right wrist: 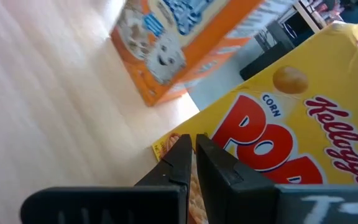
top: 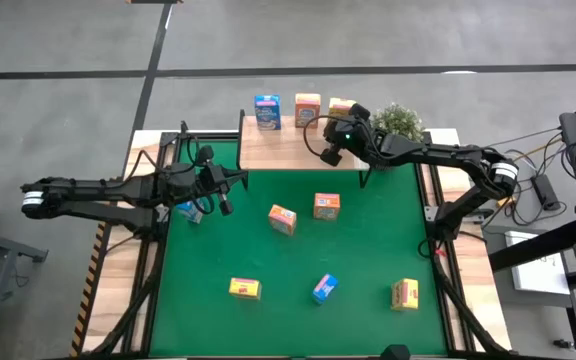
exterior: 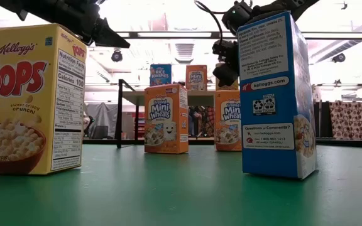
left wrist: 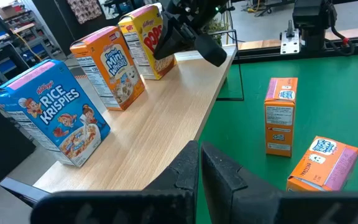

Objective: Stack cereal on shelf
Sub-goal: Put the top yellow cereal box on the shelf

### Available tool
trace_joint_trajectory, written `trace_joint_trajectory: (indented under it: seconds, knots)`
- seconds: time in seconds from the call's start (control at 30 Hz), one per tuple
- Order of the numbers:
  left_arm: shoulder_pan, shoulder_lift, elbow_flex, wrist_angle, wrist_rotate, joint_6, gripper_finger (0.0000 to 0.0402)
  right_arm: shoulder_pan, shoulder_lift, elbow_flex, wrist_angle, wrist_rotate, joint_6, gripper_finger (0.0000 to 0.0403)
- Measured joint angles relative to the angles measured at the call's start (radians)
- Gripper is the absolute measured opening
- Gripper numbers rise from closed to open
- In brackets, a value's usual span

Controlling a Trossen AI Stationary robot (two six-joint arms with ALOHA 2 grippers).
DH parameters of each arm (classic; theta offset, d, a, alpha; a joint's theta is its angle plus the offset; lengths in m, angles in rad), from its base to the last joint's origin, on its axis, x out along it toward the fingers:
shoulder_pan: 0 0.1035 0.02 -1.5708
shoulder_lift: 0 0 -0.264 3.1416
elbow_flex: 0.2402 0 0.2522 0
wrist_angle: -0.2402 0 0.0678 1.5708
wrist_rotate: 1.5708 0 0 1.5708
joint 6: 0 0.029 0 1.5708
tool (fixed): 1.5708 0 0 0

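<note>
While three cereal boxes (top: pixel 308 109) already stand on the far shelf (top: pixel 278 152), the right end effector (top: pixel 334 152), fingers closed and empty, hovers by the yellow one, so fetching a box (top: pixel 326 205) from the worktop (top: pixel 298 260) seems next, the left end effector (top: pixel 223 203) closed too.

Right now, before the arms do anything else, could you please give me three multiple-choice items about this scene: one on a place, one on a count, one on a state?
1. Where is the right claw?
A) over the shelf, by the yellow box
B) over the green mat's middle
C) over the green mat's near edge

2. How many cereal boxes stand on the shelf?
A) one
B) three
C) five

3. How is the left claw?
A) wide open
B) shut on a blue box
C) shut, empty

Key: 1 A, its wrist view shows the yellow box and the wood close by; 2 B, blue, orange and yellow in a row; 3 C, its fingers meet with nothing between.
</note>
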Motion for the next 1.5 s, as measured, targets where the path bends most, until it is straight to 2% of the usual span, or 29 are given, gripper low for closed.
trace_joint_trajectory:
  seconds: [0.27,0.43,0.6,1.5]
  knots:
    - [0.000,0.000,0.000,-0.005,0.000,0.000,0.0000,-0.015,0.000,0.000,-0.010,0.001,-0.049,0.0013]
    - [0.000,0.000,0.000,-0.007,0.000,0.000,0.0000,-0.015,0.000,0.000,-0.084,0.001,-0.077,0.0013]
    - [0.000,0.000,0.000,-0.007,0.000,0.000,0.0000,-0.014,0.000,0.000,-0.106,0.045,-0.077,0.0013]
    - [0.000,0.000,0.000,-0.007,0.000,0.000,0.0000,-0.027,-0.001,0.000,-0.110,0.048,-0.041,0.0013]
